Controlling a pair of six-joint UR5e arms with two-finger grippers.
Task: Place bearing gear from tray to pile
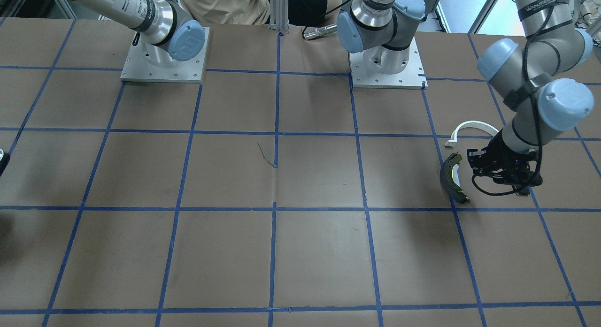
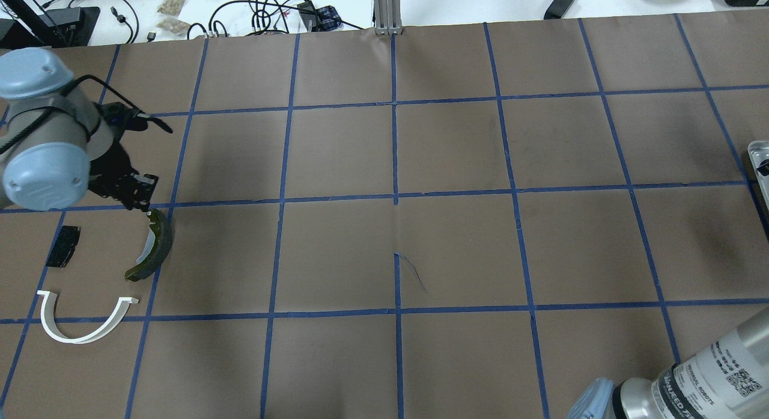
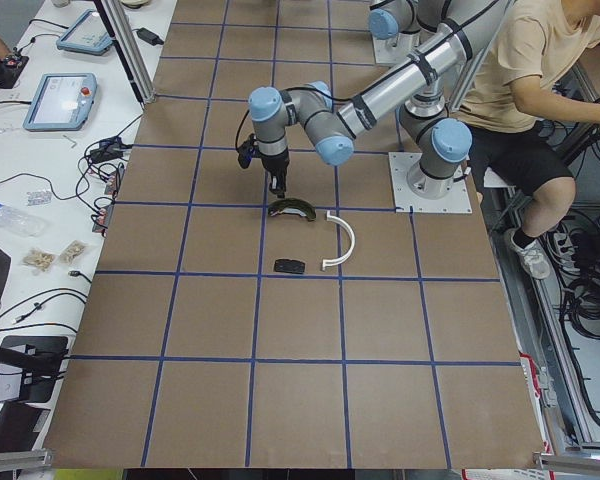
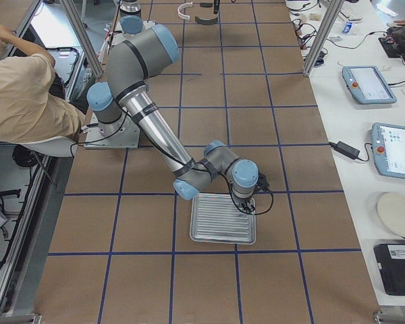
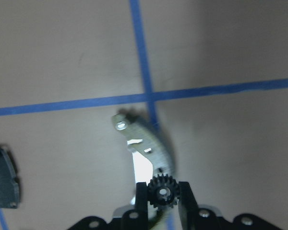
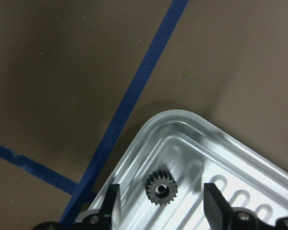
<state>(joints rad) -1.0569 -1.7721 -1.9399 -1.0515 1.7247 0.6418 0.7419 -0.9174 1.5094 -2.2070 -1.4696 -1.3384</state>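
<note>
My left gripper (image 5: 162,197) is shut on a small black bearing gear (image 5: 162,189) and holds it just above one end of the dark curved brake shoe (image 2: 153,244). The pile lies around it: the brake shoe, a white half-ring arch (image 2: 84,323) and a small black pad (image 2: 63,246). In the overhead view the left gripper (image 2: 143,201) sits at the shoe's far end. My right gripper (image 6: 161,188) is open over a corner of the metal tray (image 6: 221,153), straddling a second black gear (image 6: 159,189) that lies in the tray.
The tray (image 4: 223,219) stands at the table's far right end, its edge showing in the overhead view (image 2: 758,157). Blue tape lines grid the brown table. A seated person (image 3: 540,90) is behind the robot bases. Tablets and cables lie on the white side bench.
</note>
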